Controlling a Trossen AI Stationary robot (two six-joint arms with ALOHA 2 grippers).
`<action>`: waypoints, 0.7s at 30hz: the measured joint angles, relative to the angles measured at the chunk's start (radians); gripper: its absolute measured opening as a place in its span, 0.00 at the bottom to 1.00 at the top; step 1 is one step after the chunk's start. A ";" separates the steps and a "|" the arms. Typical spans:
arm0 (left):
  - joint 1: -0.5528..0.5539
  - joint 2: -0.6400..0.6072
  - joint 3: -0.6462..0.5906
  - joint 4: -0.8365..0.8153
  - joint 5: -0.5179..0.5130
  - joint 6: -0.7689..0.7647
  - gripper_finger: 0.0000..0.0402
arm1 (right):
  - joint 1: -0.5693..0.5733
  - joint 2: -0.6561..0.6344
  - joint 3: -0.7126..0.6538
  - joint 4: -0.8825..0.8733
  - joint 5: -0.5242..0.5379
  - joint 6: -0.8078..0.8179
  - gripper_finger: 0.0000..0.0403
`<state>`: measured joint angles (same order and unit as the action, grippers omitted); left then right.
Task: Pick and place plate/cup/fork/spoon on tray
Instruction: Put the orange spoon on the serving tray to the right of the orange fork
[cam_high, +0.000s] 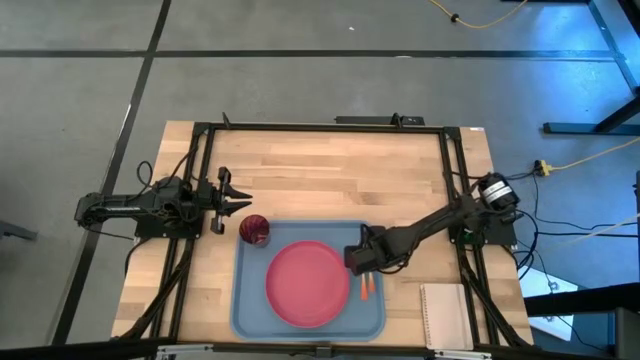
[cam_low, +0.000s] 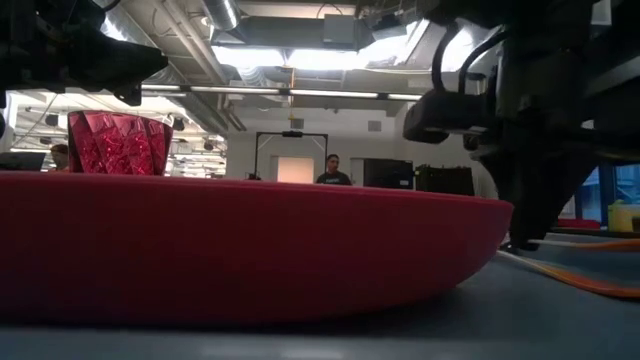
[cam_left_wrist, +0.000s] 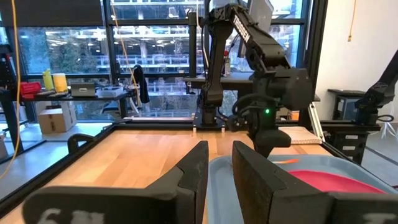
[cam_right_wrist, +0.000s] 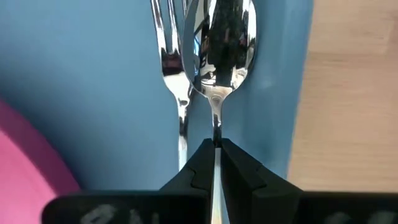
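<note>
Spoon (cam_right_wrist: 219, 43) sits clenched by its neck in my right jaws (cam_right_wrist: 215, 163), beside the fork (cam_right_wrist: 171, 56) at the tray's (cam_high: 250, 310) right edge. Plate (cam_high: 308, 283) and cup (cam_high: 255, 230) rest on the tray; my left jaws (cam_high: 232, 200) hang released beside the cup, above the table (cam_high: 330, 170).

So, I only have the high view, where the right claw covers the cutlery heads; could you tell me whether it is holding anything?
Observer: Yes. The right wrist view shows the right claw shut on the thin neck of the small metal spoon with the silver oval bowl.
Operator: Thank you, and where is the fork?
Observer: The small silver-tined metal fork lies close alongside the spoon, over the floor of the light blue rectangular plastic tray.
Operator: Is the cup upright?
Observer: Yes. The low view shows the small dark red faceted plastic cup standing upright behind the round pink-red plastic plate.
</note>
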<state>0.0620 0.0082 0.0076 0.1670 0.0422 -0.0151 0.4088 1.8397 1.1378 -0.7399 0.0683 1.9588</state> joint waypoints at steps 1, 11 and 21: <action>0.000 0.000 0.000 0.001 0.000 0.000 0.17 | -0.005 0.003 0.000 0.008 -0.008 -0.003 0.05; 0.000 0.000 0.000 0.000 0.000 0.000 0.17 | -0.034 0.005 0.000 0.055 -0.002 -0.083 0.05; 0.000 0.000 0.000 0.000 0.000 0.000 0.17 | -0.044 0.022 0.002 0.113 -0.019 -0.136 0.05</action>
<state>0.0620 0.0082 0.0075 0.1673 0.0422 -0.0151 0.3649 1.8621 1.1397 -0.6271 0.0497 1.8225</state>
